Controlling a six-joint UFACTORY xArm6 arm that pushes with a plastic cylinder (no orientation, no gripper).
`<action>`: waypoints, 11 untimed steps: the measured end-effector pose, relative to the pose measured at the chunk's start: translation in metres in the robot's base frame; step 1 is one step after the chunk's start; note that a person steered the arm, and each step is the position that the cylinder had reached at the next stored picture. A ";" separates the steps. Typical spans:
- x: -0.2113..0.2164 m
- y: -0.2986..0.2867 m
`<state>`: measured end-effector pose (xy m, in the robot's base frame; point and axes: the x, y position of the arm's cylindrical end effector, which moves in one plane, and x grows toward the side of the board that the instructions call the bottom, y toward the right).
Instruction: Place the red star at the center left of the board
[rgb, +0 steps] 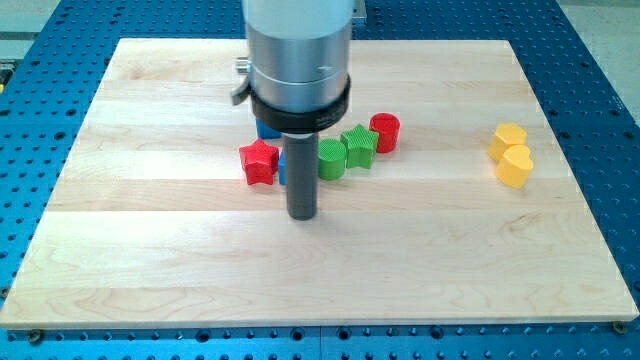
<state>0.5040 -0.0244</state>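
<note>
Camera view shows the arm's rod ending in my tip, a bare rod end with no hand to open or close. The red star lies on the wooden board near its middle, just up and to the view's left of the tip. A blue block sits between star and rod, touching the star's right side, its shape hidden.

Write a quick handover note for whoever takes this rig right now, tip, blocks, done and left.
My tip sits just right of and below the red star, near the board's middle. A blue block shows behind the rod; green cylinder, green star and red cylinder run rightward. Two yellow blocks lie far right. Star not yet at centre left; push it left.
</note>
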 end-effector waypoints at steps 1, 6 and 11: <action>0.000 0.000; -0.066 -0.123; 0.004 0.008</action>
